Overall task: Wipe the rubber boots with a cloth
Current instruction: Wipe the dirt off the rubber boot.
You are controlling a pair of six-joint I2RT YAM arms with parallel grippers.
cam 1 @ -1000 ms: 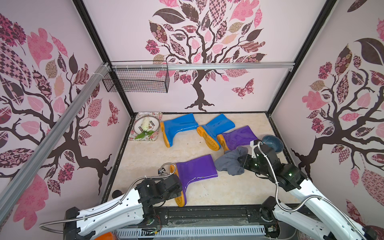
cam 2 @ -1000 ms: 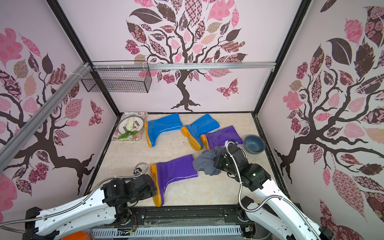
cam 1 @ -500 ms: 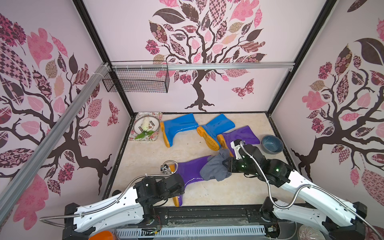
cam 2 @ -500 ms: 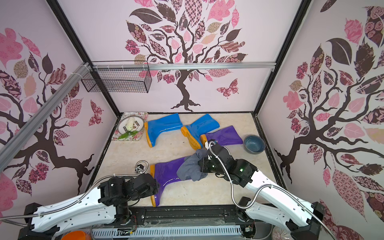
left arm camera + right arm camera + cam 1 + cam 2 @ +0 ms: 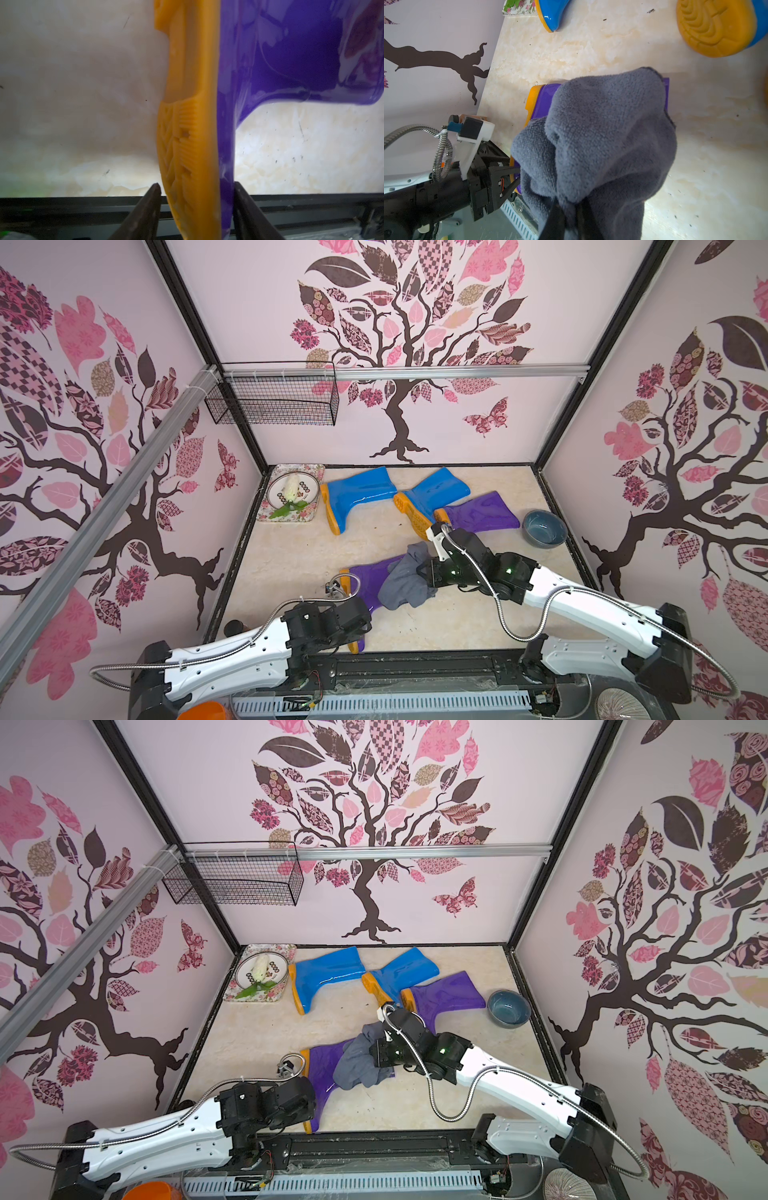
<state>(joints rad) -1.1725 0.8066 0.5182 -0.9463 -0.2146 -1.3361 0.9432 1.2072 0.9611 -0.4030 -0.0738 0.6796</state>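
left fingers [image 5: 145, 218] straddle toe of purple boot [image 5: 291, 52], grip unclear; right fingers [image 5: 556, 220] pinch cloth [image 5: 602, 135].

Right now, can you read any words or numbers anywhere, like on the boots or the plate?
No words or numbers can be read anywhere.
Plate: small dark marks near the rim, too small to read.
Orange sole of the near purple boot: only tread ridges, no letters.
Cloth and bowl: plain, no writing.
Walls: tree and butterfly pictures only.
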